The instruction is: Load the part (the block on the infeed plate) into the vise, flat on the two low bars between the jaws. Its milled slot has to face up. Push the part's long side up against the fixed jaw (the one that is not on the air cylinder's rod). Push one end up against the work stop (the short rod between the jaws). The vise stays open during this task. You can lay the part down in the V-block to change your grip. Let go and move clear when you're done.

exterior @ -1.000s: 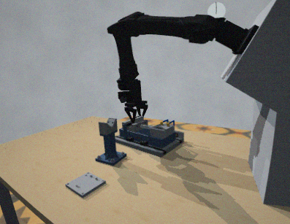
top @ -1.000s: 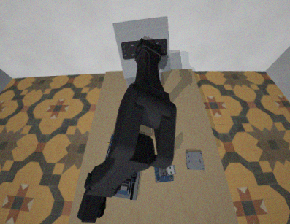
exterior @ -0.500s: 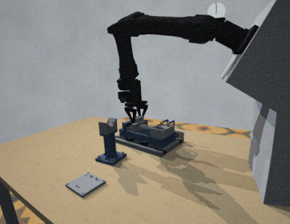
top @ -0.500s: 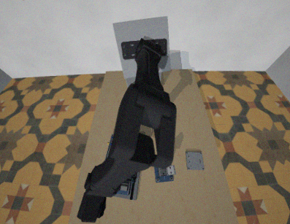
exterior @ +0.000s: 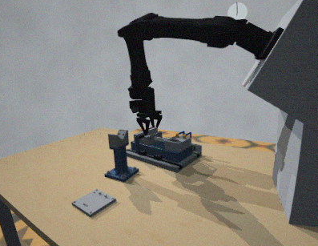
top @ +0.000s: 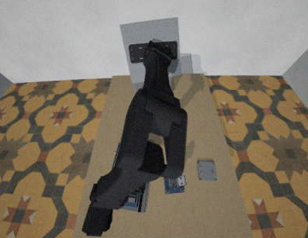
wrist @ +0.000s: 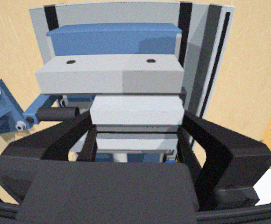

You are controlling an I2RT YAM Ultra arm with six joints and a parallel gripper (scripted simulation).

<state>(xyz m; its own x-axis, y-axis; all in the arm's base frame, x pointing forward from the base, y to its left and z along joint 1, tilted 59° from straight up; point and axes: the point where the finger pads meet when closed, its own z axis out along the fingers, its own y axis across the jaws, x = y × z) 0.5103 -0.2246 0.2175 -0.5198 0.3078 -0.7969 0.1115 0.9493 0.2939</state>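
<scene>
My gripper [wrist: 137, 112] is shut on the part [wrist: 138, 110], a light grey block gripped across its length. In the wrist view the part sits just in front of a grey vise jaw [wrist: 110, 75] with two holes, and the blue vise body [wrist: 114, 40] lies beyond. In the exterior view the gripper [exterior: 149, 125] points down at the left end of the vise [exterior: 164, 148], with its fingertips at jaw height. I cannot tell whether the part rests on the bars. The slot and the work stop are not clear. In the top view the arm hides most of the vise [top: 134, 204].
The V-block [exterior: 119, 155] on its blue post stands just left of the vise, and it also shows in the top view [top: 175, 184]. The bare grey infeed plate [exterior: 94, 202] lies near the table's front edge, and it shows in the top view [top: 207, 170]. A grey mount block [exterior: 299, 143] stands at the right.
</scene>
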